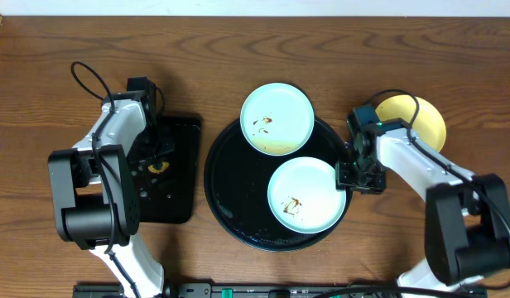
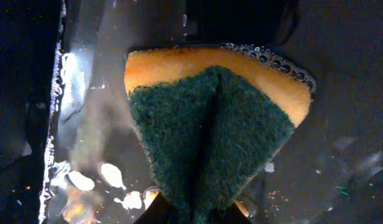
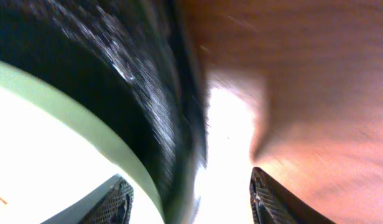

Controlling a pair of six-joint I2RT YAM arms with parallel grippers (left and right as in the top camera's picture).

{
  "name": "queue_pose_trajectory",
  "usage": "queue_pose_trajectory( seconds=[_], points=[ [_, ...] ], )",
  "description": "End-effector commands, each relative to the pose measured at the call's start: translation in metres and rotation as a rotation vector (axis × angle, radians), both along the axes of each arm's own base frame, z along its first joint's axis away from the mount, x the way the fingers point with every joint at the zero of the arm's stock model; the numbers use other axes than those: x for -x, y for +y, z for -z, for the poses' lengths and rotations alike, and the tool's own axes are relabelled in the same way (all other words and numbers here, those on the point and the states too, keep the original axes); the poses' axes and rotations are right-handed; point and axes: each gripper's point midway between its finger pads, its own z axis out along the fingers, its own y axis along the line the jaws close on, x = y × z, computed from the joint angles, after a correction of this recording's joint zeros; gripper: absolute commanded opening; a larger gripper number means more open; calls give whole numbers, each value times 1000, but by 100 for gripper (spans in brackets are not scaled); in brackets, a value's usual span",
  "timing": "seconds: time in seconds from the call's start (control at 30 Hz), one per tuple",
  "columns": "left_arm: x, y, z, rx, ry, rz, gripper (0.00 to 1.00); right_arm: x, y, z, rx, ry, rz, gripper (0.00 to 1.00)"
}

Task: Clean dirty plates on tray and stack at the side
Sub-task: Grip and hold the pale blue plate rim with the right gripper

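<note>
Two pale blue plates with brown smears lie on the round black tray [image 1: 230,190]: one at its far edge [image 1: 276,118], one at the near right [image 1: 305,194]. A pale yellow plate [image 1: 420,120] sits on the table to the right, off the tray. My right gripper [image 1: 353,171] is open at the near plate's right rim. In the right wrist view it [image 3: 188,177] straddles the plate rim [image 3: 48,143] and tray rim [image 3: 117,81]. My left gripper [image 2: 194,202] is shut on a yellow and green sponge [image 2: 216,124] over the rectangular black tray [image 1: 176,199].
The wet rectangular tray [image 2: 86,124] lies left of the round tray, with foam bubbles along the sponge's edge. Bare wooden table [image 3: 291,74] runs right of the round tray. Both arm bases stand at the near edge.
</note>
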Motion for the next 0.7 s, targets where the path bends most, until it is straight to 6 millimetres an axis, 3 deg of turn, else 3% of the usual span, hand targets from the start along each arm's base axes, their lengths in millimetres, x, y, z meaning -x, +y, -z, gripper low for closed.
queue_pose_trajectory(
  seconds=[0.0, 0.13, 0.23, 0.37, 0.5, 0.67],
  points=[
    [8, 0, 4, 2, 29, -5, 13, -10, -15, -30, 88, -101, -9, 59],
    [7, 0, 4, 2, 28, -5, 13, -19, -15, -59, 82, -163, -21, 61],
    [7, 0, 4, 2, 29, -5, 13, -27, -2, -69, 13, -194, -47, 59],
    [8, 0, 4, 2, 30, -5, 13, -35, 16, -63, -82, -206, -119, 54],
    [8, 0, 4, 2, 31, -5, 13, -35, 28, -52, -145, -183, -182, 66],
    [8, 0, 4, 2, 31, -5, 13, -34, 48, -39, -230, -162, -291, 64]
  ],
)
